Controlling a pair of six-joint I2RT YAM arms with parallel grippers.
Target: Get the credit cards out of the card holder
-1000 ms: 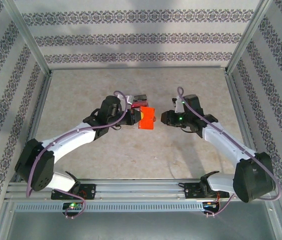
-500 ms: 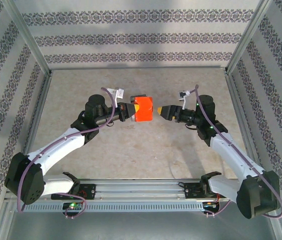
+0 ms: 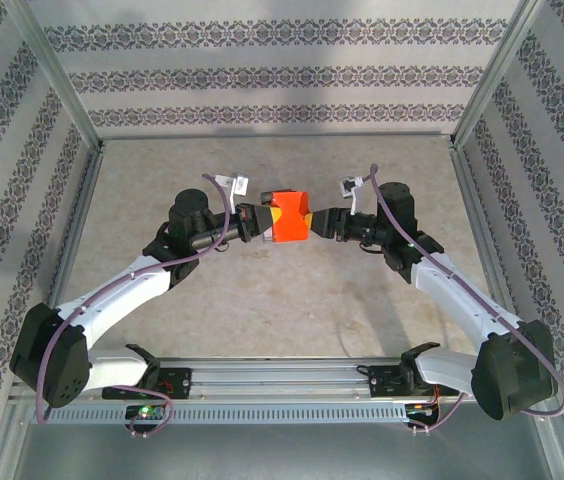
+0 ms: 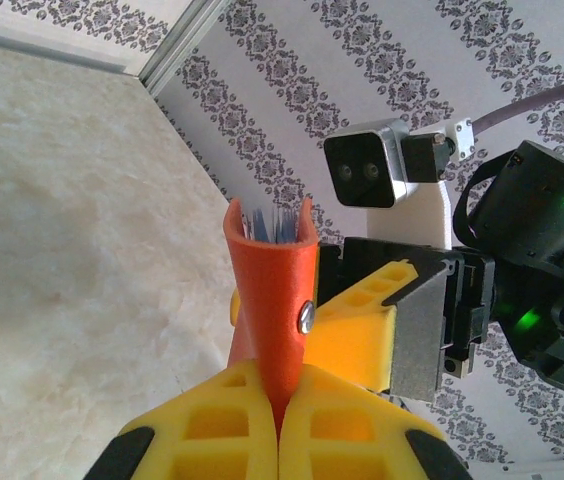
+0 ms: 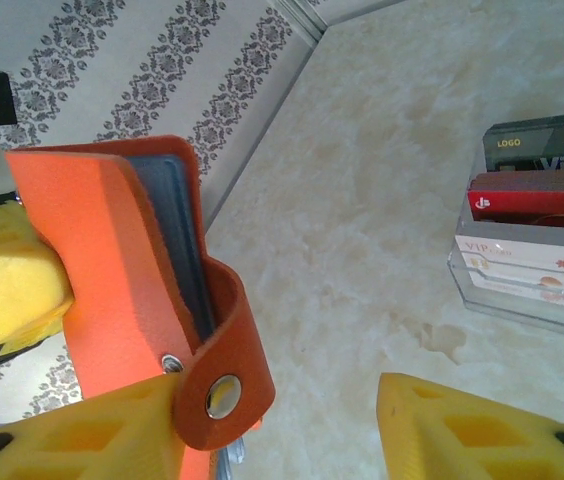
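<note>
The card holder (image 3: 288, 214), one flat case of matt orange material with a grey-blue lining, hangs in the air above the mottled beige tabletop (image 3: 262, 310), between the two hands. The left hand (image 3: 259, 222) is clenched on one end of it. In the left wrist view its ribbed yellow pads (image 4: 217, 425) pinch the orange, and thin blue and white card edges (image 4: 267, 222) peep from the open top (too fine to count). The right hand (image 3: 324, 222) is released. Its wrist view shows two blocky yellow fingers (image 5: 462, 430) spread wide, and the rounded snap tab (image 5: 224, 385), with its round metal stud, lies against the left one. The same view takes in a clear tray (image 5: 562, 295) resting on the tabletop. It is stacked with what look like four cards: one dark, one red, two pale.
</note>
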